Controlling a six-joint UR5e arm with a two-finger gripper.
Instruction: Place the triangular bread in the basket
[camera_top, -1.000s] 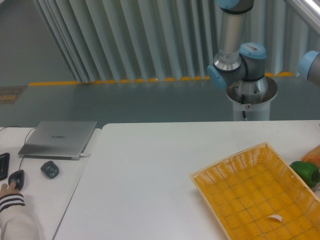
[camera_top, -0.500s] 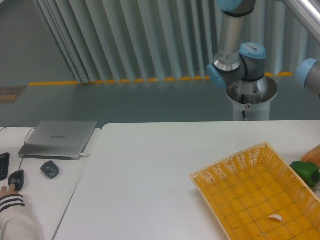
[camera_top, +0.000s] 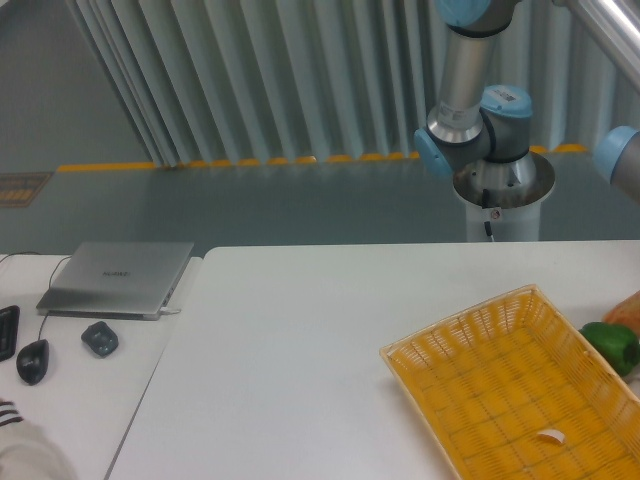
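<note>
On white table (camera_top: 300, 340), bright yellow woven rectangular basket (camera_top: 500, 345) at right, golden-brown triangular bread (camera_top: 628, 309) at frame edge beyond green pepper (camera_top: 612, 345), gripper out of frame, state indeterminable.

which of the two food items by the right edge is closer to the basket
The green pepper: it sits right beside the yellow basket's right rim, while the orange-brown bread lies behind it, farther from the rim and cut off by the frame edge.

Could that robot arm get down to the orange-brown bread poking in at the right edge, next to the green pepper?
Probably yes. Nothing lies over the triangular bread; only the green pepper sits close beside it, with the basket just left. But the gripper is out of view and the bread mostly cut off.
</note>
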